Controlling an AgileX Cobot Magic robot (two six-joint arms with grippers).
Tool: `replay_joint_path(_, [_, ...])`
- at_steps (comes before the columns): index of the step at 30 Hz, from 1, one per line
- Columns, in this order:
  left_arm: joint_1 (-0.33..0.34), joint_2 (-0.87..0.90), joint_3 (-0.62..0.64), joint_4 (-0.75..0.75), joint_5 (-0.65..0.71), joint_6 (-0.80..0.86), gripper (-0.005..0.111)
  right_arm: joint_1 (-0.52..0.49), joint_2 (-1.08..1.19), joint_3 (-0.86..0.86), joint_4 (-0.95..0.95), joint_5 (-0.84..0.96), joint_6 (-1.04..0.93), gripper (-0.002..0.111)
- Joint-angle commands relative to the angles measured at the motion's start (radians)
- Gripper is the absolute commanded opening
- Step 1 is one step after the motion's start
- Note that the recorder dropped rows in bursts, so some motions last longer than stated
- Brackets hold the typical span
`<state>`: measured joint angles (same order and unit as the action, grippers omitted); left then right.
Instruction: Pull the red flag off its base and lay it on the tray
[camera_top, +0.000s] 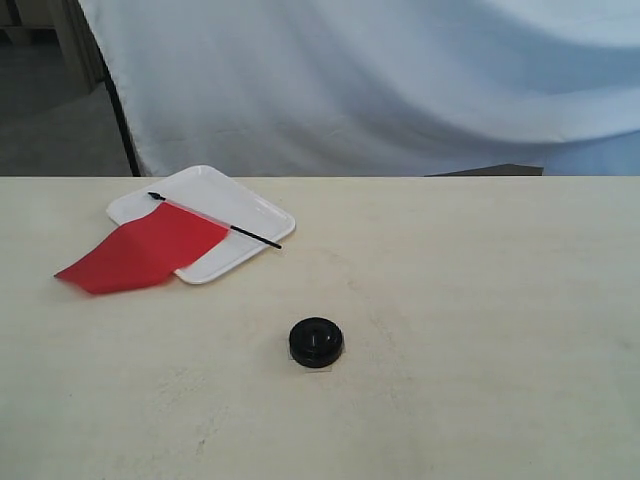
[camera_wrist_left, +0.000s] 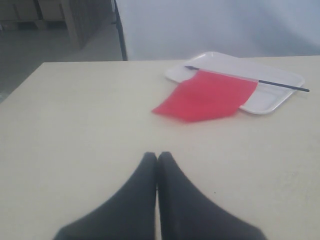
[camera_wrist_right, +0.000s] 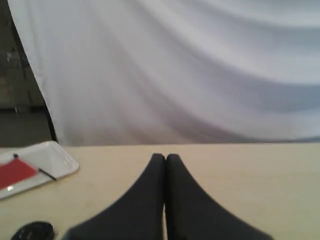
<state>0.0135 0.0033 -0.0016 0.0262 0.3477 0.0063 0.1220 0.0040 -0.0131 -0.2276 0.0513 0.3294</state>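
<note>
The red flag (camera_top: 150, 248) lies across the white tray (camera_top: 215, 195). Its black pole rests on the tray with one end sticking out over the rim, and its cloth hangs off the tray's near edge onto the table. The round black base (camera_top: 316, 341) stands alone on the table, apart from the tray. Neither gripper shows in the exterior view. My left gripper (camera_wrist_left: 157, 156) is shut and empty, well above the table, well short of the flag (camera_wrist_left: 207, 95) and tray (camera_wrist_left: 270, 97). My right gripper (camera_wrist_right: 165, 157) is shut and empty, away from the base (camera_wrist_right: 32, 231) and tray (camera_wrist_right: 52, 159).
The pale tabletop (camera_top: 480, 300) stretches wide. A white cloth backdrop (camera_top: 380, 80) hangs behind the table's far edge, with a dark pole (camera_top: 118, 110) at its left.
</note>
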Motion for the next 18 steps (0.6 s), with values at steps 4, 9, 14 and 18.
replay_joint_path(4, [-0.003,-0.003,0.002,0.003,-0.005,-0.006,0.0,0.003,-0.004,0.013,-0.025,0.089,-0.038,-0.001])
replay_joint_path(9, [-0.003,-0.003,0.002,0.003,-0.005,-0.006,0.0,0.003,-0.004,0.013,-0.025,0.106,-0.03,-0.001])
replay_joint_path(14, [-0.003,-0.003,0.002,0.003,-0.005,-0.006,0.0,0.003,-0.004,0.013,-0.025,0.129,0.046,-0.001])
replay_joint_path(18, [-0.003,-0.003,0.002,0.003,-0.005,-0.006,0.0,0.003,-0.004,0.013,-0.025,0.149,0.054,-0.001])
